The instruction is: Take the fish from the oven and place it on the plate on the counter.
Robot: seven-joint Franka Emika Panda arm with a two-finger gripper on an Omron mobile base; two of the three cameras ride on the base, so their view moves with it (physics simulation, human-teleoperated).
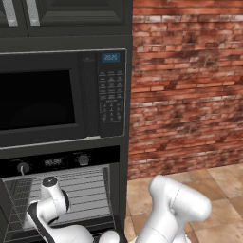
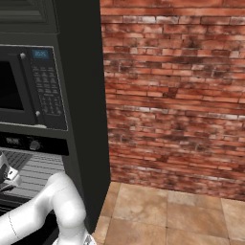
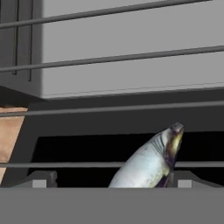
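Fish (image 3: 146, 164) lies on the grey wire rack (image 3: 109, 107) inside the oven (image 1: 61, 190), its pointed head tilted up and to the right, low in the hand view. The gripper (image 3: 109, 180) has its two dark fingertips (image 3: 41, 178) set wide apart, one on each side of the fish's lower body, and whether they touch it cannot be told. In the left base view the white arm (image 1: 52, 204) reaches into the oven cavity below the microwave (image 1: 61, 97).

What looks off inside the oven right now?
The fish sits tilted, head up, on the wire rack between the open hand's fingertips instead of lying flat. The rest of the oven looks normal.
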